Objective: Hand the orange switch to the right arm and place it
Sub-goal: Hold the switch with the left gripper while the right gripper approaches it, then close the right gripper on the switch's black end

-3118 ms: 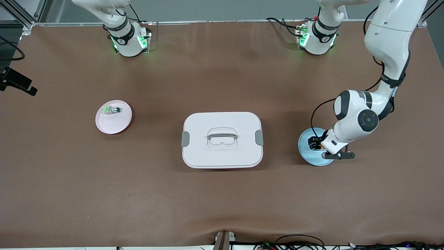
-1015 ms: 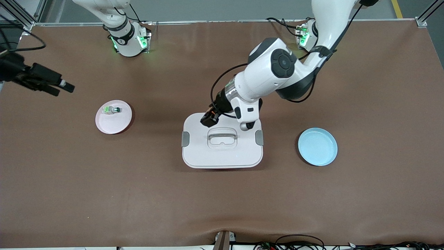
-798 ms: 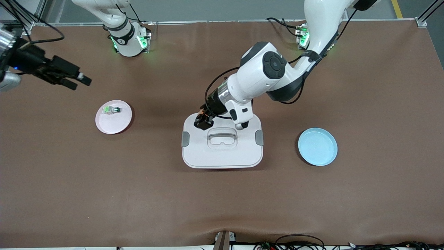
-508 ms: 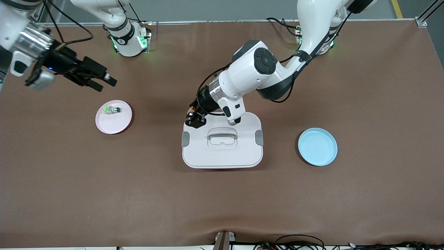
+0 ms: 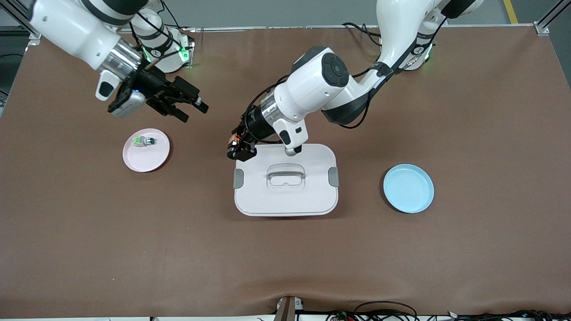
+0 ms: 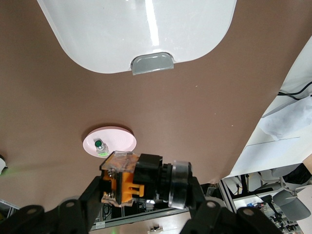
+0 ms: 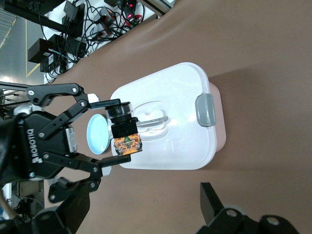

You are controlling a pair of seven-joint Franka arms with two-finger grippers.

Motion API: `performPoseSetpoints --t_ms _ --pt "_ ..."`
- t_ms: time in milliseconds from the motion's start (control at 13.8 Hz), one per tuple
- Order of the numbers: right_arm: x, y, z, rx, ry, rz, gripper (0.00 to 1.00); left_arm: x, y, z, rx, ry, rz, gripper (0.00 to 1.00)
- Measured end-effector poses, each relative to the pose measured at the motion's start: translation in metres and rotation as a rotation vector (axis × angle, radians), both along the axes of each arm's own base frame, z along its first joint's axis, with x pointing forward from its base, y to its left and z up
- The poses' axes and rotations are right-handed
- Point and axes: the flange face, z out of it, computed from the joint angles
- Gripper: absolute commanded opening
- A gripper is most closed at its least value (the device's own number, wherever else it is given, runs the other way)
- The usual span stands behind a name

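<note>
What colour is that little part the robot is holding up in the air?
The orange switch is black with orange bands, clearest in the left wrist view.

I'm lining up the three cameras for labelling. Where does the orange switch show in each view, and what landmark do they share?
Front view: the orange switch is shut in the left gripper, above the table just off the white lidded box.
Left wrist view: low in the picture, between the jaws.
Right wrist view: mid-picture, in front of the box.
Shared landmark: the white lidded box.
</note>
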Motion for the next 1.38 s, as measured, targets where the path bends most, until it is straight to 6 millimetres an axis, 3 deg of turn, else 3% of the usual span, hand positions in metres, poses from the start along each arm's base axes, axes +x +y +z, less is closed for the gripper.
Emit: performPoseSetpoints --t_ms 290,653,1160,1233,1378 --pt "0.017 0.011 -0.031 -0.019 0.022 -0.017 1.0 -0.001 -0.002 0.0 -0.005 0.005 0.0 0.0" --pt "0.038 0.022 -0.037 -0.004 0.055 -0.048 1.0 -0.001 -0.001 0.001 -0.016 0.018 0.005 0.0" --pt "0.034 0.068 -0.049 0.011 0.085 -0.08 1.0 0.005 -0.001 0.006 -0.032 0.011 0.013 0.0" --pt "0.034 0.071 -0.05 0.013 0.09 -0.087 0.87 0.005 -0.001 0.006 -0.032 0.012 0.013 0.0" --pt "0.034 0.073 -0.051 0.014 0.09 -0.089 0.17 0.005 -0.002 0.005 -0.032 0.012 0.013 0.0"
